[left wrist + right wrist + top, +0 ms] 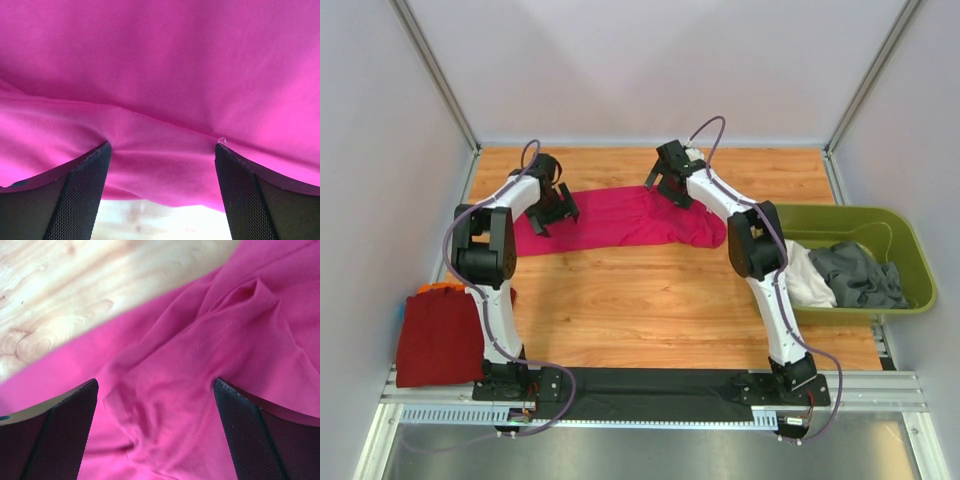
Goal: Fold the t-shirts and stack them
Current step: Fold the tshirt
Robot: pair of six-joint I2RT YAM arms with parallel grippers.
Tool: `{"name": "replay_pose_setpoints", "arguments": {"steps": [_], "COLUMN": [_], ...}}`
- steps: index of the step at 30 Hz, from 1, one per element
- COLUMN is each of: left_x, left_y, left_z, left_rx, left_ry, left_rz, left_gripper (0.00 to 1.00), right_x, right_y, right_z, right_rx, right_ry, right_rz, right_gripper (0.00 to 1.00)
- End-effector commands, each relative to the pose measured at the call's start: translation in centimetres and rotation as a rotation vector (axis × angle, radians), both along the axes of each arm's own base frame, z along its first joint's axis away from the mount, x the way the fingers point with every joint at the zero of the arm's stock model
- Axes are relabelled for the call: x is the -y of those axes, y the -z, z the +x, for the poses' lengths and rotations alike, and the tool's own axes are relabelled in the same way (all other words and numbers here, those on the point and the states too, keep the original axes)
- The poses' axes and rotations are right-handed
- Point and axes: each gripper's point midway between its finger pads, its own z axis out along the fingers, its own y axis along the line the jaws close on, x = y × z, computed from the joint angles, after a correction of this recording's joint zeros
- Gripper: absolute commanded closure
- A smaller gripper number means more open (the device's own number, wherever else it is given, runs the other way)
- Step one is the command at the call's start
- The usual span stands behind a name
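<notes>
A magenta-pink t-shirt [620, 220] lies spread in a long band across the far middle of the wooden table. My left gripper [553, 212] is open, its fingers pressed down on the shirt's left end; cloth [160, 90] fills the left wrist view between the pads [80, 195]. My right gripper [668, 185] is open over the shirt's far right part, wrinkled cloth [200, 365] between its pads [245, 435]. A dark red t-shirt [438, 338] lies folded at the near left table edge.
An olive-green bin [912, 262] stands at the right, holding a white shirt [808, 280] and a grey shirt [860, 272]. An orange item [438, 288] peeks from behind the red shirt. Bare wood [640, 310] lies in front of the pink shirt.
</notes>
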Motion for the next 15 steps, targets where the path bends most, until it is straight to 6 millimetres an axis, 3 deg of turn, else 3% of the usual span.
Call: {"name": "replay_pose_setpoints", "arguments": {"steps": [1,4,9,15], "left_x": [1.2,3.3,8.9,14.0], "left_y": [0.4,1.1,1.3,0.2], "left_z": [-5.7,-9.2,-13.7,-18.8], "left_rx": [-0.135,-0.183,-0.228,-0.278], "left_ry": [-0.036,-0.031,0.029,0.129], "left_rz": [0.015,-0.016,-0.083,-0.097], "left_gripper": [0.09,0.09,0.10,0.10], "right_x": [-0.3,-1.1,-2.2,-4.9], "right_y": [1.2,1.0,1.2,0.3], "right_z": [1.4,2.3,2.5,3.7], "right_rx": [0.016,0.035,0.036,0.081], "right_ry": [-0.053,-0.079,-0.124,-0.201], "right_rz": [-0.049,-0.042,0.003,0.107], "right_gripper": [0.00,0.00,0.00,0.00]}}
